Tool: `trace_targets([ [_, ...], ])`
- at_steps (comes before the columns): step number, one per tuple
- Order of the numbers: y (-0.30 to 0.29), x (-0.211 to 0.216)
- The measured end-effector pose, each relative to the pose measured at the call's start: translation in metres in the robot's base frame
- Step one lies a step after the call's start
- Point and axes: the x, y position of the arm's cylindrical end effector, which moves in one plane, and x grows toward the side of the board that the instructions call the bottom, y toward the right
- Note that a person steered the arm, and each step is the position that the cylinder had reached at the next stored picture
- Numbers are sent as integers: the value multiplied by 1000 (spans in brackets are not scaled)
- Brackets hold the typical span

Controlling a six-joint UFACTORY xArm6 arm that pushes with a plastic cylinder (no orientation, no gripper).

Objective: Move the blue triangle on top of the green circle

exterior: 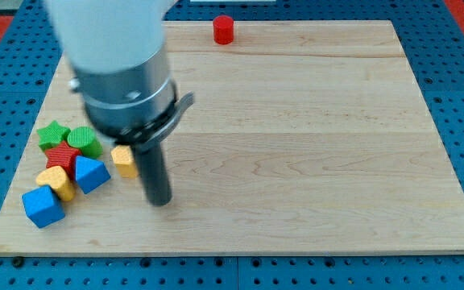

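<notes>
The blue triangle lies at the view's lower left in a cluster of blocks. The green circle sits just above it, partly hidden by the arm's grey body. A red star lies between them on the left. My tip rests on the board to the right of the blue triangle, about a block and a half away, just below and right of a yellow block.
A green star, a yellow heart and a blue cube belong to the same cluster near the wooden board's left edge. A red cylinder stands at the board's top edge.
</notes>
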Motion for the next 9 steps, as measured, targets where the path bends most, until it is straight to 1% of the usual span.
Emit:
trace_targets([
  [2, -73, 2],
  [3, -93, -3],
  [6, -80, -60],
  [9, -39, -111],
])
